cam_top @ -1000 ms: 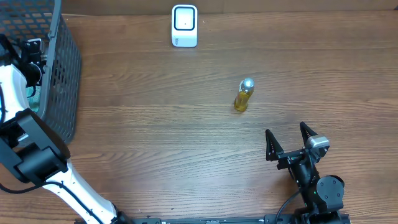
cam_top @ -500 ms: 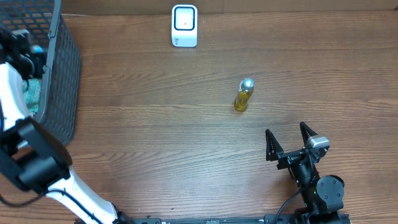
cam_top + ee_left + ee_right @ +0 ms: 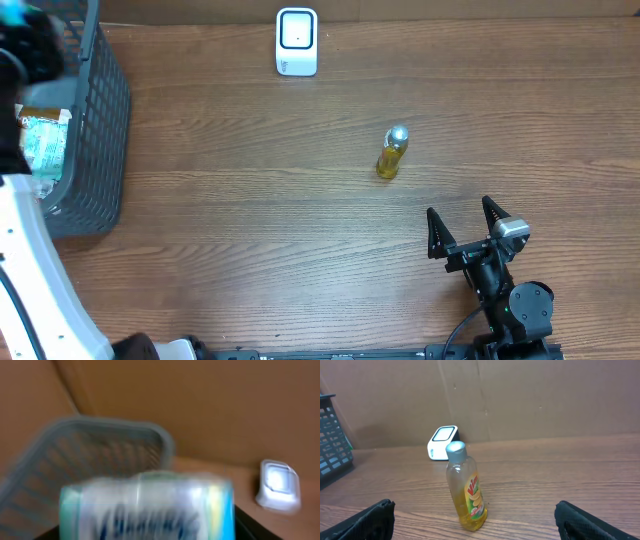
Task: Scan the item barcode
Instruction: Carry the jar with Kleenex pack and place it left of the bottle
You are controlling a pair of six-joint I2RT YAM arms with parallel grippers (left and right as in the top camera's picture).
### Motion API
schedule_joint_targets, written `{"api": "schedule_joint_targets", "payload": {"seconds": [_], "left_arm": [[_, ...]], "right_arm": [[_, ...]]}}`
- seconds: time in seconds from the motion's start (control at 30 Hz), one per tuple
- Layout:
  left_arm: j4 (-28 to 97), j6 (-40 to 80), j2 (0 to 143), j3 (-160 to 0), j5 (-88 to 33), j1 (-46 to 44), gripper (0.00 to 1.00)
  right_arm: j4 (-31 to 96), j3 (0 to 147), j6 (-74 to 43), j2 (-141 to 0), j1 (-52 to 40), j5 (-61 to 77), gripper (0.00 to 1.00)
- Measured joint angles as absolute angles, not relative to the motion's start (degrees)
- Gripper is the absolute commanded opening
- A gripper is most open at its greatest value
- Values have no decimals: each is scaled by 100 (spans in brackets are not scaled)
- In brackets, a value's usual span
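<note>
Left claw (image 3: 30,42) is gripping a blurred blue-and-green pack (image 3: 147,507), hovering over the far-left corner of the basket (image 3: 105,120). Right claw (image 3: 463,222) is sitting with its jaws wide apart by the near edge. Bare table (image 3: 230,220) is lying between the basket and the scanner (image 3: 297,42) at the far edge, and a bottle (image 3: 392,152) is standing right of centre.

Our left gripper (image 3: 30,40), blurred, hangs over the basket (image 3: 105,110), clamped on a pack (image 3: 147,507). Our right gripper (image 3: 459,208) rests well apart from the basket, jaws wide.
</note>
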State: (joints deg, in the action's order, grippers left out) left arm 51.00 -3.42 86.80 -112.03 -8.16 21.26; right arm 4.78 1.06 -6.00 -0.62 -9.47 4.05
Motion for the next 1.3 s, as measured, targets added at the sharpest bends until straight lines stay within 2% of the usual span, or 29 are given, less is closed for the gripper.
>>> {"api": "schedule_joint_targets", "payload": {"seconds": [0.2,0.53,0.83,1.03,1.3], "left_arm": [[6611,54,8720,-11166,-825,1087,45],[7760,644,9430,-10982,-652,-840,46],[7579,1691,10549,-10578,336,-2362,48],[7015,2379,11177,-10578,707,-2729,44],[5758,2609,11651,-10516,825,-3009,45]], "right_arm": [[478,106,-598,-62,-947,405,100],[475,106,-598,-62,-947,405,100],[478,106,-600,-62,-947,405,100],[475,106,-598,-62,-947,405,100],[478,106,-596,-62,-947,405,100]]}}
